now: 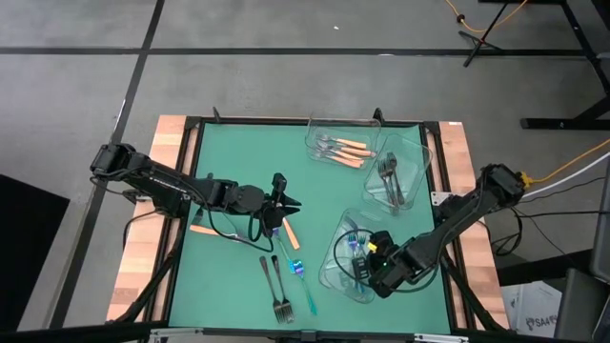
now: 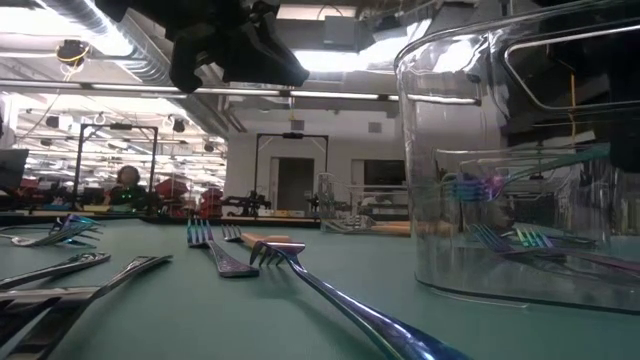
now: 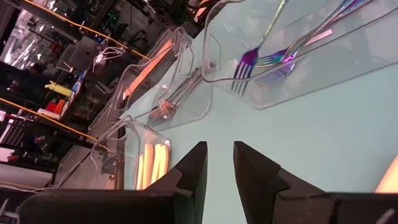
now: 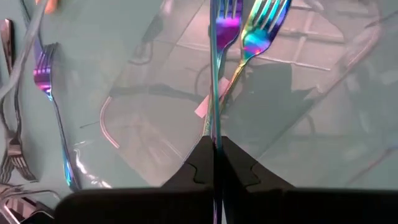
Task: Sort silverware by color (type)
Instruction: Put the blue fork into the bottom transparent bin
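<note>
Green counter (image 1: 229, 162), items from left to right. Left gripper (image 1: 284, 205): near the counter's middle, fingers apart with a narrow gap, nothing between them. Orange-handled fork (image 1: 290, 233): loose on the counter just beside that gripper. Two dark forks (image 1: 277, 286) and one iridescent fork (image 1: 303, 282): loose near the front edge. Far tray (image 1: 345, 138): orange-handled forks inside. Middle tray (image 1: 405, 170): dark forks inside. Near tray (image 1: 335, 257): iridescent forks inside. Right gripper (image 4: 214, 149): over the near tray, clamped on an iridescent fork's handle (image 4: 216, 74).
</note>
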Robot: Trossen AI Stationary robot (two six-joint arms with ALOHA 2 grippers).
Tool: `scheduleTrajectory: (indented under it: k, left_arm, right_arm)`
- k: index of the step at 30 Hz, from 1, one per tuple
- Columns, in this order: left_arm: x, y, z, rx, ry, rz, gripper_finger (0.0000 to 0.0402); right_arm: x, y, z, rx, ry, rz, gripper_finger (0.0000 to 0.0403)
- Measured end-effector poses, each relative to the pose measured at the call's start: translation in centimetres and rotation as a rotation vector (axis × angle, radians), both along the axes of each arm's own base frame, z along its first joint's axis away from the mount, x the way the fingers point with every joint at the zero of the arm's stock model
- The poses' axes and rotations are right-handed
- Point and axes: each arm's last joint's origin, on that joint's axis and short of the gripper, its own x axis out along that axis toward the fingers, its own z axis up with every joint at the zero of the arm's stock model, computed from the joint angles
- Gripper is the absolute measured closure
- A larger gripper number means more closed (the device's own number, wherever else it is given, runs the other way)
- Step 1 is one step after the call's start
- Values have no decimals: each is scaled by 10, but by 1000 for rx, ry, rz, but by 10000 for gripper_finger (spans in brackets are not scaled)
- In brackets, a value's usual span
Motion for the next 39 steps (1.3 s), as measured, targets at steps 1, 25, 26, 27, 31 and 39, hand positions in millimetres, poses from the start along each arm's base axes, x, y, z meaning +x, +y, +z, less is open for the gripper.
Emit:
scheduleTrajectory:
  k: [1,25,26,27,31,39]
  left_arm:
    - [0,0,0,0,0,0,329]
    - [0,0,0,-1,0,0,329]
    - [0,0,0,-1,0,0,329]
    - [0,0,0,-1,0,0,329]
    - [0,0,0,-25,-4,11,329]
    - [0,0,0,-129,-23,59,329]
  right_arm:
    - [1,1,-1,0,1,0,403]
    - [1,1,-2,9,9,3,331]
    - [1,1,-2,8,8,3,332]
    - [1,1,-2,7,8,3,333]
    - [0,1,-1,18,19,7,333]
    - [-5,-3,15,40,-24,35,334]
